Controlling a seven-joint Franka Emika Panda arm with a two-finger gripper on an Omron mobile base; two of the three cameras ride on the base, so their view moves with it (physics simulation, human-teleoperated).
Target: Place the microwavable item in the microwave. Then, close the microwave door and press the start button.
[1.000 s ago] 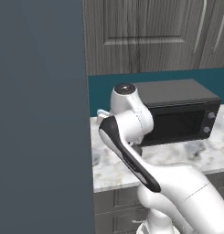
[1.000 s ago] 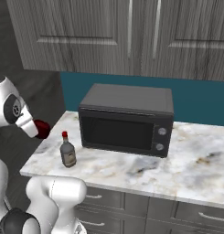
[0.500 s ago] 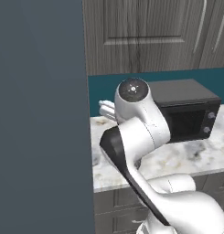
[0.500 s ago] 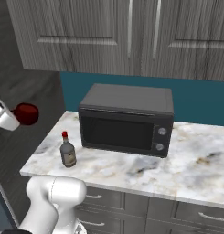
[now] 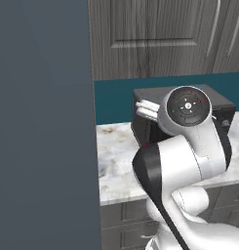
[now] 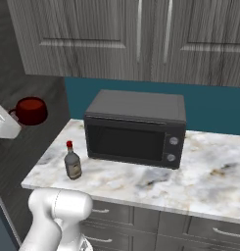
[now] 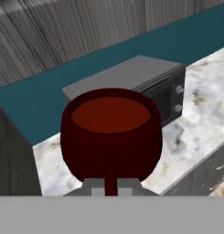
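The microwavable item (image 7: 111, 137) is a dark-red glossy mug with an open top. It hangs in the air to the left of the counter, seen in the right base view as the mug (image 6: 31, 110). My gripper (image 7: 111, 185) is shut on its thin handle, and the white hand (image 6: 4, 126) sits at that view's left edge. The microwave and the microwave door are in view.
A small black microwave with two knobs stands on the marble counter (image 6: 204, 181). A grey bottle with a red cap (image 6: 72, 162) stands left of it. Grey wall cabinets (image 6: 141, 34) hang above. A tall dark panel (image 5: 43, 122) rises on the left.
The mug has risen a little in my grip beside the counter's left end. The arm has turned, so its round joint now faces the left base camera.
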